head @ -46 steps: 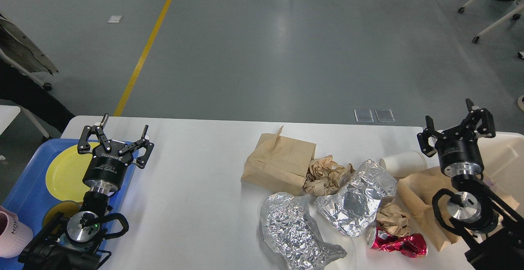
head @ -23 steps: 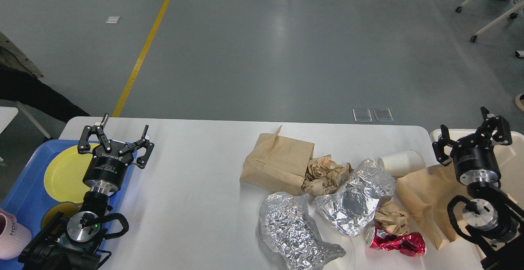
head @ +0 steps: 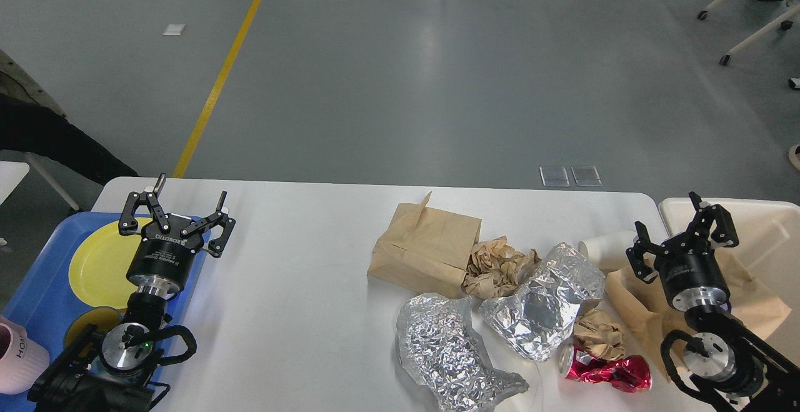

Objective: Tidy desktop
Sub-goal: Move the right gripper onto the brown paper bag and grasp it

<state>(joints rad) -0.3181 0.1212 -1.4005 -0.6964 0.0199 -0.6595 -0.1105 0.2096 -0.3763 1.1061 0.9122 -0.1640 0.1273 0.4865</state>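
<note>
The desktop (head: 300,274) is a white table with rounded corners. On its right half lies litter: a brown paper bag (head: 425,249), crumpled brown paper (head: 497,265), two crumpled foil sheets (head: 447,352) (head: 544,302), a small paper ball (head: 600,334), a crushed red can (head: 606,371), a white paper cup (head: 603,246) and a flat brown bag (head: 644,293). My left gripper (head: 187,202) stands open at the table's left, above the tray's edge, holding nothing. My right gripper (head: 669,221) is open over the flat bag, just right of the cup, empty.
A blue tray (head: 37,293) at the left holds a yellow plate (head: 100,262), a small yellow dish (head: 84,324) and a pink cup (head: 19,356). A cream-white bin (head: 769,224) sits off the table's right end. Grey floor lies beyond the far edge.
My right gripper moved slightly to the right, then came back left and lower, beside the paper cup. The left arm stayed still.
</note>
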